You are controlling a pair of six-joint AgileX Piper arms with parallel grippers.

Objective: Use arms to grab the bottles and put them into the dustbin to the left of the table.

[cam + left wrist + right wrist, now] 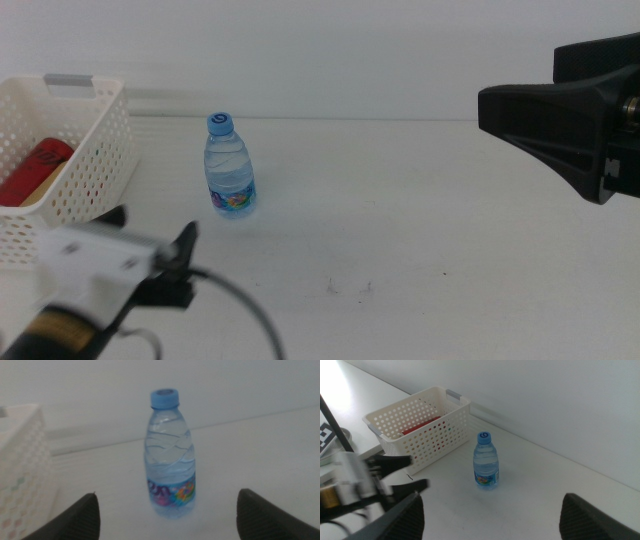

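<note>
Broadly, a large white table (420, 220), flat and matte, with a couple of small dark specks (348, 288) near its front edge at mid-width. Beyond its far edge, a plain pale wall (330, 50).

Next in bulk, the right arm (590, 110), black and angular, raised above the table's right side. Right gripper (492, 512) held high and well apart from everything, its two dark jaws spread wide, looking down over bottle and dustbin alike.

Then the left arm (85, 275), coming in over the front left corner, with a white housing and a black cable (245, 310) looping toward the front edge. Left gripper (165, 512) low over the tabletop, jaws wide apart and clasping nothing, pointed straight at the bottle but clear of it.

At the table's left edge, the dustbin (95, 150): white, rectangular, walls perforated, a grey strip (70, 82) on the far rim. Inside it, a red can (35, 172) lying tilted on its side; beside the can a sliver of something yellowish, too little in sight to name.

Smallest, the water bottle (230, 168): short, clear, bluish, with a blue cap (221, 123) and a colourful label band near its base. Standing upright on the table, just right of the dustbin, not touching it, toward the far edge, and between the dustbin and the table's open middle.
</note>
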